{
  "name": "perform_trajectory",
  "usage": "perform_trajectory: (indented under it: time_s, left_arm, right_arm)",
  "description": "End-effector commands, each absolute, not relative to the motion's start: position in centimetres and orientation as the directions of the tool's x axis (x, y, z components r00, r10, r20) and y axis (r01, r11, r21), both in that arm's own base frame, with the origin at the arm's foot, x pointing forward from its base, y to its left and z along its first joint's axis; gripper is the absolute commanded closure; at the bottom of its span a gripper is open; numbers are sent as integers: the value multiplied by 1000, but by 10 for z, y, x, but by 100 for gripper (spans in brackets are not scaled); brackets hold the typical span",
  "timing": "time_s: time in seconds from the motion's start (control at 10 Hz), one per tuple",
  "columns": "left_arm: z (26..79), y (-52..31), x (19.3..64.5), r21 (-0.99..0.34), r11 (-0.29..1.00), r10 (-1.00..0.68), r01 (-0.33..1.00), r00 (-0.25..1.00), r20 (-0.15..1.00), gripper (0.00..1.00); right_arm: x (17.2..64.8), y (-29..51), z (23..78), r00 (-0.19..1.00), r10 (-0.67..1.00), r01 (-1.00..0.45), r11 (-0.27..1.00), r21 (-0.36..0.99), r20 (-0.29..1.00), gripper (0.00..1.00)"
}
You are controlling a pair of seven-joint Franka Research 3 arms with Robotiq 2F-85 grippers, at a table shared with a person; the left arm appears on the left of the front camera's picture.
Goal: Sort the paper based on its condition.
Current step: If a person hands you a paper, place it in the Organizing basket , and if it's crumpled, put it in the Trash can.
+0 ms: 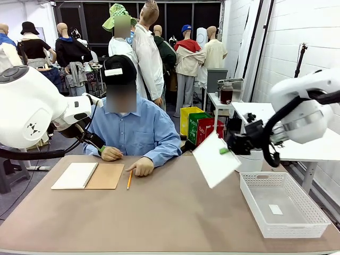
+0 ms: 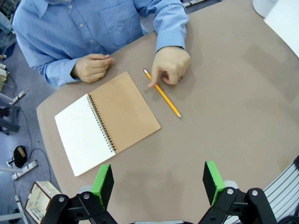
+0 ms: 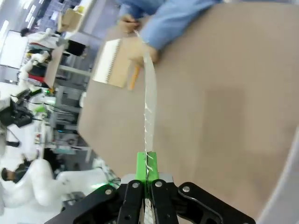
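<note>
Right end effector (image 1: 227,150) is pinching the thin white paper sheet (image 1: 215,159) mid-right, probably carrying it toward the white plastic basket (image 1: 311,212). Left end effector (image 2: 159,183) hangs spread over the tan surface (image 2: 233,93).

Legible txt: print on green/red bins (image 1: 204,127) behind table reads PLASTIC/GLASS.
</note>
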State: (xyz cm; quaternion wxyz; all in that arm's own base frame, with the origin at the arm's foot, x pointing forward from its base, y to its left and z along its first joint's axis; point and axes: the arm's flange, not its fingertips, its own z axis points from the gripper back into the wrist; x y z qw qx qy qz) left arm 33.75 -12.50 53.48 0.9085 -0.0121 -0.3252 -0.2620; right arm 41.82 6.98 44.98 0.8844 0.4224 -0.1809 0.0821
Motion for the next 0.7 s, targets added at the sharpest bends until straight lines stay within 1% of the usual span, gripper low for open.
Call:
perform_trajectory:
  time_s: [0.0,0.2,0.3,0.4,0.5,0.6]
  left_arm:
    - [534,-125,337,147,862,-469,485,654,593,0]
    - [534,-125,337,147,862,-469,485,654,593,0]
    - [534,-125,337,147,862,-469,485,654,593,0]
    - [534,-125,337,147,862,-469,485,654,593,0]
    - [534,-125,337,147,862,-469,485,654,593,0]
    - [534,-125,337,147,862,-469,485,654,593,0]
  right_arm:
    - [405,39,441,926,29,-293,685,666,378,100]
    - [400,9,434,944,-4,-214,751,624,329,100]
    - [399,4,432,946,-32,-174,787,591,321,100]
    - [398,6,436,942,-66,-151,793,590,329,100]
    - [404,2,428,939,4,-229,752,619,343,100]
    - [404,2,428,939,4,-229,752,619,343,100]
